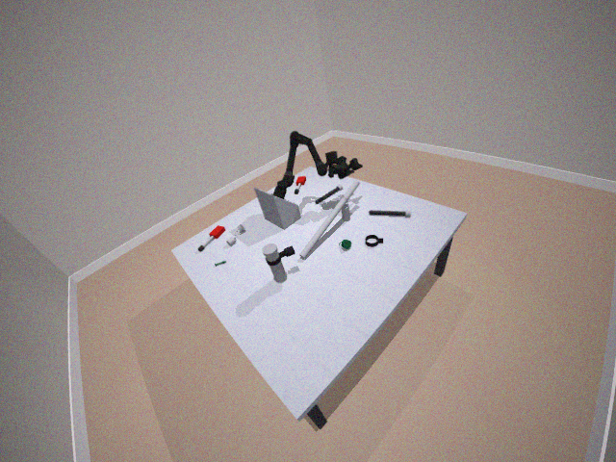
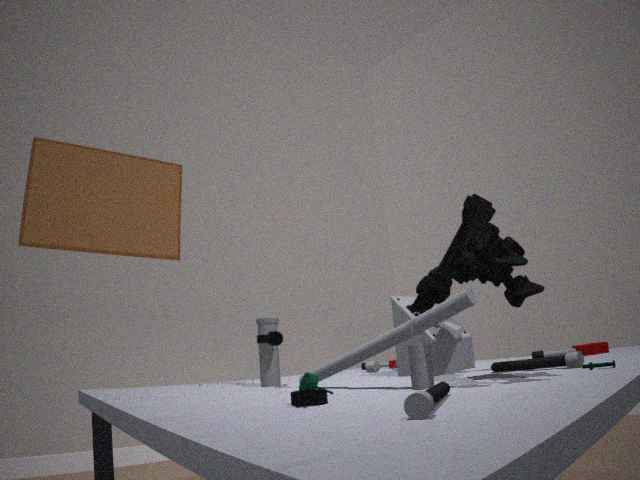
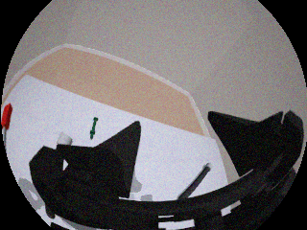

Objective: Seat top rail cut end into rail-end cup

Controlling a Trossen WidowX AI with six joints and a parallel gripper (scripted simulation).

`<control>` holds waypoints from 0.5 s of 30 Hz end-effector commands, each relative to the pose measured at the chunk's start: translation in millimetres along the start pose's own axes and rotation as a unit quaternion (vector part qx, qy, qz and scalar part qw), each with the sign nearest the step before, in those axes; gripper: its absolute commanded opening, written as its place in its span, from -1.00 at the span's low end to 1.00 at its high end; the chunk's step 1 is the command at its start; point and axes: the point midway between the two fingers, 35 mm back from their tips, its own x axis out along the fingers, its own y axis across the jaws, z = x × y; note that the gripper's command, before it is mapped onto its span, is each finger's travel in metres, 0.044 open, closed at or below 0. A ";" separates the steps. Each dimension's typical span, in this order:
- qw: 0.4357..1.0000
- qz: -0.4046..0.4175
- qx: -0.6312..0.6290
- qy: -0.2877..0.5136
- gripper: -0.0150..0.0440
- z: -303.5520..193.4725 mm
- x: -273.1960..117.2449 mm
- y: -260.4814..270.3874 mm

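The rail (image 1: 325, 223) (image 2: 382, 347) slopes through the loop cap on the short post (image 1: 346, 213) (image 2: 419, 361), one end raised, the other down near the tabletop (image 1: 328, 318) (image 2: 217, 413) (image 3: 163, 168). In the top view that low end lies beside the big post (image 1: 276, 266) (image 2: 268, 361), short of the rail-end cup (image 1: 287, 251) (image 2: 274, 338), which hangs on the brace band (image 1: 274, 262) (image 2: 262, 338) up near the post cap (image 1: 269, 249) (image 2: 267, 321). So the threading is done and the band looks well placed; we judge that lifting, lining up and seating the cut end remain.

Our end effector (image 1: 350, 166) (image 2: 524, 273) (image 3: 176, 119) hovers above and beyond the rail's raised end, its fingers well apart with nothing between them. We see no contact with the rail, which lies below it and stretches away toward the big post.
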 end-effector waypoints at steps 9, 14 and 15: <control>0.992 -0.087 0.069 0.061 1.00 -29.3 -20.7 -75.5; 0.972 -0.162 0.110 0.134 1.00 -58.9 -54.0 -124.7; 0.966 -0.169 0.116 0.157 1.00 -71.4 -61.8 -130.7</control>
